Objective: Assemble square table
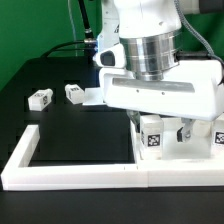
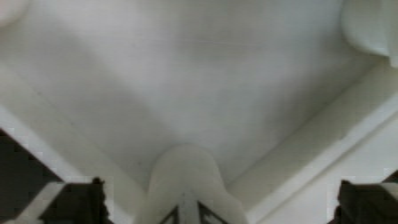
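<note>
Peering under the arm, I make out the square table's slab (image 2: 196, 80) only as a broad white surface filling the wrist view. In the exterior view it sits low at that view's right, near the border wall (image 1: 70, 172), and is mostly hidden. A tagged leg (image 1: 150, 137) stands upright there, just beneath the gripper (image 1: 166, 120), with more tagged white beside it that I can't sort out. The fingers are parted, not clamped on a leg. A loose leg (image 1: 40, 98) and a second loose leg (image 1: 75, 92) lie well away on the black table (image 1: 80, 130). If it's seating a leg, I'd keep it plumb over its socket and turn gently, so the slab doesn't skid.
</note>
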Controlling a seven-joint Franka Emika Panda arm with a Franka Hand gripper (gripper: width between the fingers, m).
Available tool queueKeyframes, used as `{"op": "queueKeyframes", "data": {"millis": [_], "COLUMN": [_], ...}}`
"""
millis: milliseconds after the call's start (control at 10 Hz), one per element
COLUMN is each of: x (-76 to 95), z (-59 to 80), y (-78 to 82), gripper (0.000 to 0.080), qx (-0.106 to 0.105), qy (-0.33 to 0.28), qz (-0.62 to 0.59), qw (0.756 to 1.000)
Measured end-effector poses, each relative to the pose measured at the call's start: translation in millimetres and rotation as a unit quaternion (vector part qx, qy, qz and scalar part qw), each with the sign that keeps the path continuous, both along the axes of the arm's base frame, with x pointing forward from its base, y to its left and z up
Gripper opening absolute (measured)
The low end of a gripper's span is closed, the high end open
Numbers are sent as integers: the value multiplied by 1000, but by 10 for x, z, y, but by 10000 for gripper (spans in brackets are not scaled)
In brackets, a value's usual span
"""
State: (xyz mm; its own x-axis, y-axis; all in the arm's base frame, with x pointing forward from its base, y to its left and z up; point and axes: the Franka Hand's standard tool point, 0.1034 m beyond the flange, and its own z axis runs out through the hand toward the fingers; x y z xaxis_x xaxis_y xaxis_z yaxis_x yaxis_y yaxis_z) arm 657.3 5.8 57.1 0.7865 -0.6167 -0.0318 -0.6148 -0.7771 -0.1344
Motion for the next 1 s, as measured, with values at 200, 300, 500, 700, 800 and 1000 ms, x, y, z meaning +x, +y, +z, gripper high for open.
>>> {"op": "queueKeyframes", "data": {"millis": [200, 300, 500, 700, 800, 1000], "x": [13, 96, 134, 133, 133, 131], "z": [52, 157, 173, 170, 168, 166], "y": [-97, -130, -108, -117, -114, -160], "gripper": [649, 649, 649, 622, 441, 291], "qx": [-25, -45, -50, -50, -48, -46], "qy": [-12, -19, -26, -25, -24, -16], "qz": [157, 259, 299, 288, 274, 190], "qw": [987, 965, 952, 956, 960, 981]}}
